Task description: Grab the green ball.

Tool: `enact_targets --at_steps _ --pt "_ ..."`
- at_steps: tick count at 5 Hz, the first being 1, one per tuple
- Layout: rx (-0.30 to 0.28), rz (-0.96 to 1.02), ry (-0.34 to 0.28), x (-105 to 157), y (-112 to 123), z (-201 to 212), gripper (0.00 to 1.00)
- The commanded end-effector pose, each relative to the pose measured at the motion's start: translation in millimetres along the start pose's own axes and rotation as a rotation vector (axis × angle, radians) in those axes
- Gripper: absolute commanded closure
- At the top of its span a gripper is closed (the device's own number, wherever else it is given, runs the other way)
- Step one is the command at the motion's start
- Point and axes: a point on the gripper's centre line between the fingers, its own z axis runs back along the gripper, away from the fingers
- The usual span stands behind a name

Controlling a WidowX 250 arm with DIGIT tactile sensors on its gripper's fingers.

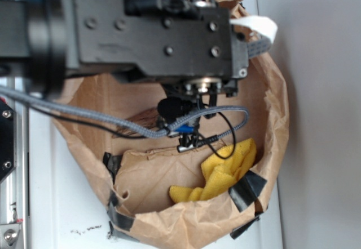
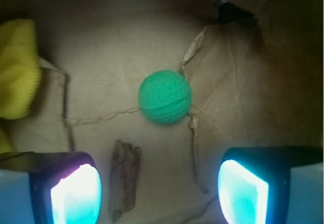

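Two glowing pincer fingers [image 2: 76,193] fill the near edge of the wrist view, spread wide with nothing between them, so the pincer [image 2: 159,191] is released and the grab is not yet made. Sweeping left to right: the yellow cloth [image 2: 17,77] bunches at the far left, a dark scrap [image 2: 124,178] lies just right of the left finger, then the green ball [image 2: 165,97] sits free on the floor of the paper bag [image 2: 243,82], beyond the fingertips and roughly centred on the gap. Left to do, I'd judge: advance, straddle it and close
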Motion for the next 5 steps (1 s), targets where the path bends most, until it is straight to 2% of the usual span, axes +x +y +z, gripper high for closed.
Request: enact_targets --at_steps 1,2,3,4,5 --pt "-0.034 -0.025 -0.06 17.6 21.5 -21.7 0.0" --pt "-0.047 -0.031 -0.036 22.5 23.1 -37.7 0.0" --pt "-0.078 0.013 -0.054 19.8 17.4 -39.4 0.0" --pt "-0.145 0.08 -0.033 16.7 12.3 -35.5 0.0" --pt "-0.158 0.081 -0.056 15.8 13.0 -29.8 0.0"
